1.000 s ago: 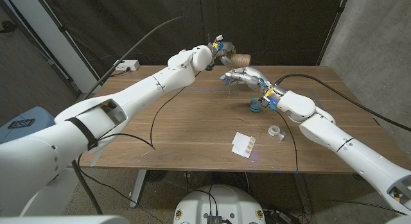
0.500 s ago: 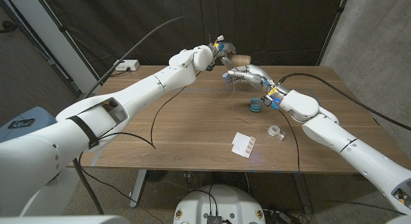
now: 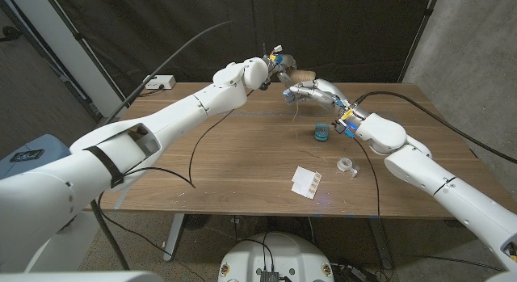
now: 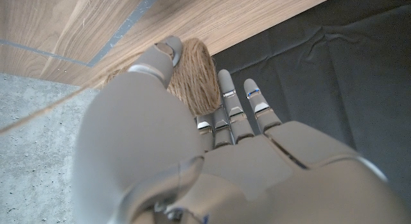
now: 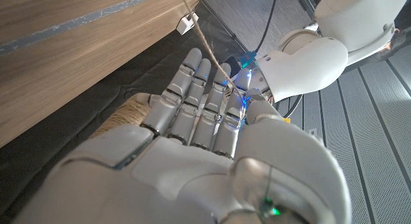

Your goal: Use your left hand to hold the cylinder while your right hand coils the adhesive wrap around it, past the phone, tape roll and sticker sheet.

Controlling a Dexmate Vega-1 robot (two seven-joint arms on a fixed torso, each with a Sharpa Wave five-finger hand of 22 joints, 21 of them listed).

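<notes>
My left hand grips the cylinder above the tabletop's far edge — my right hand, fingers extended, pinches the adhesive wrap beside it.

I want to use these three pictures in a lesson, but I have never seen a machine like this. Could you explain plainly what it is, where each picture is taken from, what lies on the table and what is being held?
It is a stationary robot with two white arms, each ending in a hand. The wide picture looks down from its head; the other two come from cameras on its wrists.

The left hand holds a twine-wrapped cylinder above the wooden table's far edge. The right hand reaches beside it, a thin strand running past its fingers; whether it grips that strand I cannot tell.

On the table lie a small blue object, a clear tape roll and a white sticker sheet.
</notes>
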